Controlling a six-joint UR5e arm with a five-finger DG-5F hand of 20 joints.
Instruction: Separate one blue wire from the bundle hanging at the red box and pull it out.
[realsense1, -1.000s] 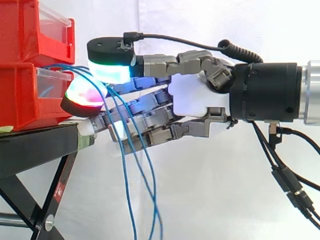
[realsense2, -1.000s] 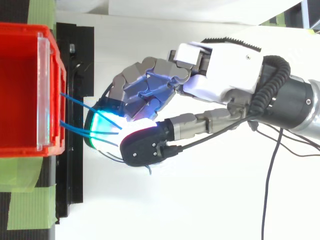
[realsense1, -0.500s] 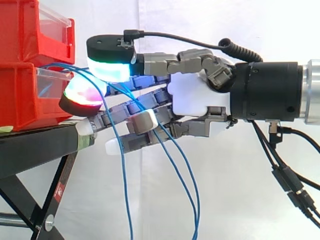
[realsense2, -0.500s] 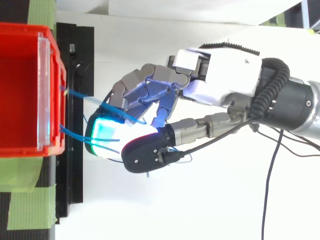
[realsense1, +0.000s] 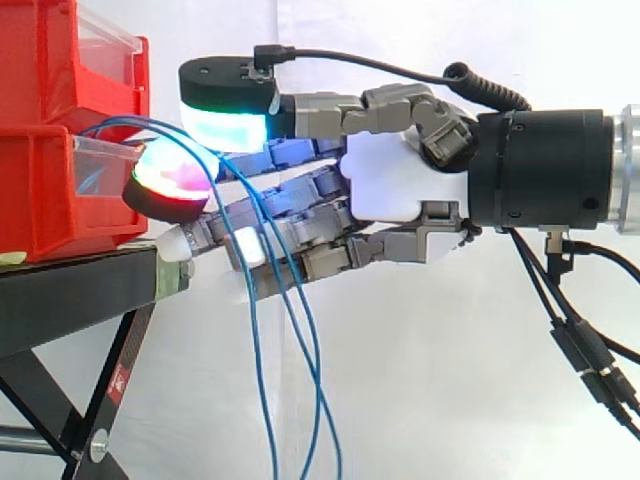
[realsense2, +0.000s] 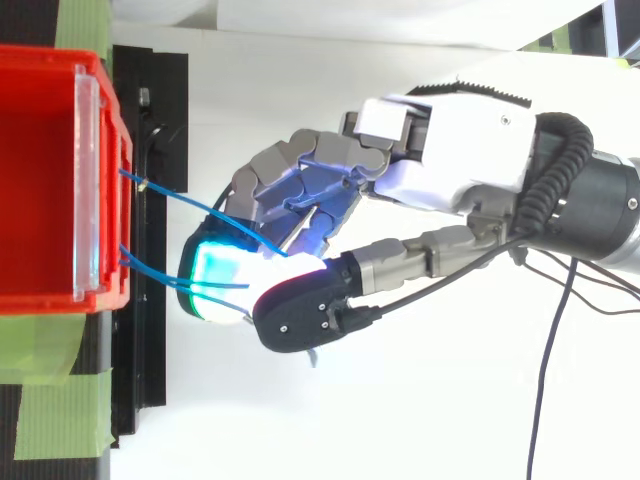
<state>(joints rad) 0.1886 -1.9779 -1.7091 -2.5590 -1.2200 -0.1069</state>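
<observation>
Nearest the side camera, the hand (realsense1: 395, 190) reaches in level from the right, its white palm on edge and its fingers stretched leftward towards the bins. The thumb lies on top, and its cyan-green pad is closed down against a fingertip (realsense1: 170, 182) that glows red and green. Between these two pads the blue wires (realsense2: 165, 193) pass, so the hand appears pinched shut on them. The lower fingers, with plain white pads, lie slightly bent beneath – one of them touches the front edge of the stand.

From above, the fingers curve round towards the thumb, and the strands cross the gap from the bin's front wall into the hand. At least one strand runs slanting over the knuckles.

In the side view the wires rise in a low arch out of the lower red bin (realsense1: 40, 190), cross over the red-green pad, thread down through the fingers and hang loose to the bottom edge, one as a long loop.

Behind them a second red bin (realsense1: 40, 60) sits stacked on the first – both on the black stand (realsense1: 70, 300), which bears strips of green tape (realsense2: 60, 420). The white curtain (realsense1: 400, 400) closes the background.
</observation>
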